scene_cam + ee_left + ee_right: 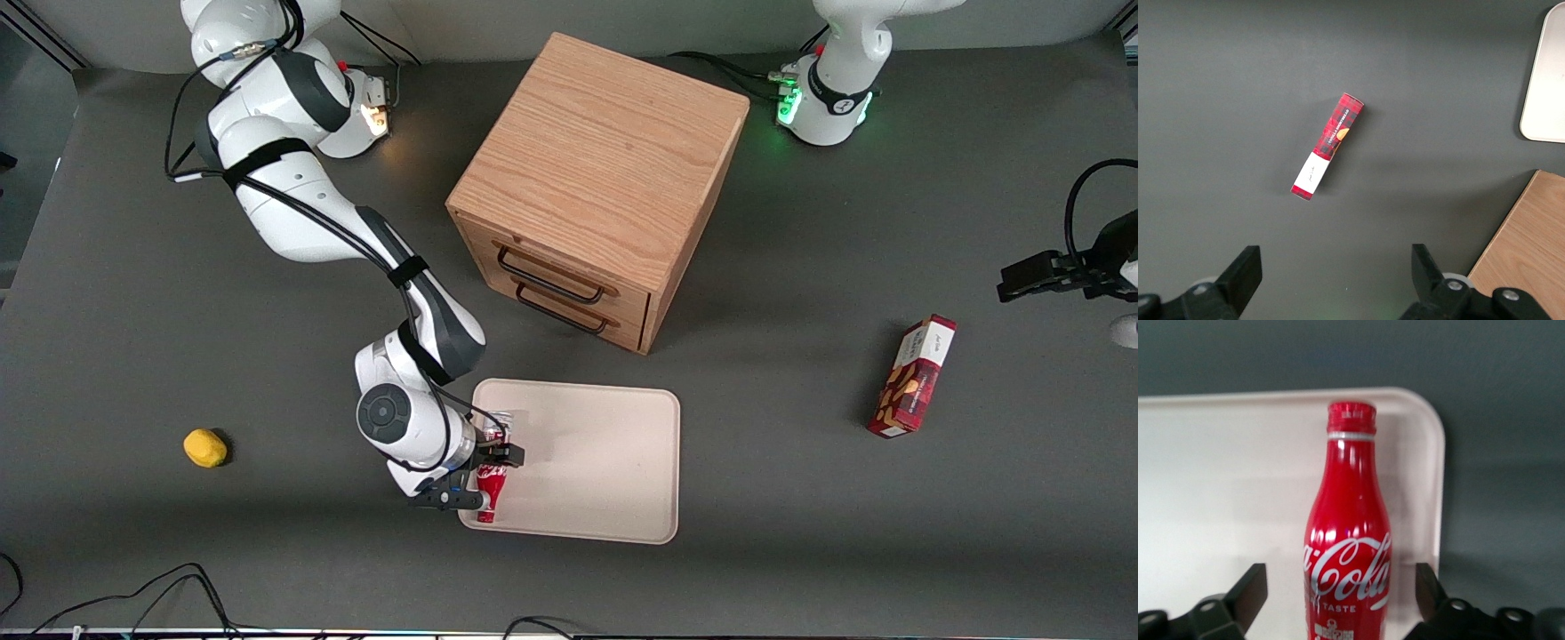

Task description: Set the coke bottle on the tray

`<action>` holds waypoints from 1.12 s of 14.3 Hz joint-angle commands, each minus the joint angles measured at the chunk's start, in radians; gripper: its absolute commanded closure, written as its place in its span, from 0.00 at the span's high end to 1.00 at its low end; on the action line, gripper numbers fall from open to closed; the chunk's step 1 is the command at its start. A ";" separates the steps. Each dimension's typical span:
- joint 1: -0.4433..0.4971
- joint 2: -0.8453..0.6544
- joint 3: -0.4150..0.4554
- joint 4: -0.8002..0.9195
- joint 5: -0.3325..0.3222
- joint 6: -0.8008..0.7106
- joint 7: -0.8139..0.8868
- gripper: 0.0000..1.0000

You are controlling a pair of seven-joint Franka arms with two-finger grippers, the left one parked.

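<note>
While the coke bottle (491, 487) lies flat at the tray's (605, 462) corner nearest the working arm, at about 8 o'clock from the tray's middle in the front view, the gripper (492, 473) sits directly over it with fingers spread wide and apart from the bottle's sides, as the right wrist view shows; released, holding nothing.

Item, bottle: red, white script, cap pointing toward the front camera, body close along the tray's rim.

Step in hand, by judgement: placement looks done or nearly so; what remains is a clean withdrawal. Lift straight up, fingers kept wide, so neither pad clips the round body and rolls it over the low rim, which is the main risk given how close the bottle lies to the edge.

Surroundings:
- wooden drawer cabinet (597, 187), at 12 o'clock from the tray, near but apart; its handles face the tray. It limits any retreat in that direction.
- red snack box (913, 377), at 3 o'clock, well apart, toward the parked arm's end.
- yellow lemon-like object (205, 448), at 9 o'clock, well apart, toward the working arm's end.

Neither small item obstructs an upward exit.
</note>
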 commanded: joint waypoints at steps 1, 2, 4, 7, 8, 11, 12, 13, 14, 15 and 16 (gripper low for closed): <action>-0.048 -0.192 -0.005 -0.150 -0.041 -0.064 -0.026 1.00; -0.079 -0.253 -0.002 -0.183 -0.040 -0.103 -0.047 1.00; -0.114 -0.358 -0.005 -0.192 -0.040 -0.256 -0.136 1.00; -0.183 -0.476 -0.014 -0.189 -0.030 -0.454 -0.282 1.00; -0.189 -0.511 -0.040 -0.189 -0.029 -0.519 -0.320 1.00; -0.230 -0.637 -0.094 -0.250 0.041 -0.628 -0.353 1.00; -0.255 -0.715 -0.095 -0.346 0.066 -0.607 -0.353 1.00; -0.272 -0.802 -0.098 -0.456 0.081 -0.552 -0.353 1.00; -0.275 -0.902 -0.113 -0.583 0.083 -0.491 -0.353 1.00; -0.275 -0.985 -0.127 -0.696 0.085 -0.428 -0.353 1.00; -0.275 -1.059 -0.140 -0.792 0.091 -0.380 -0.353 1.00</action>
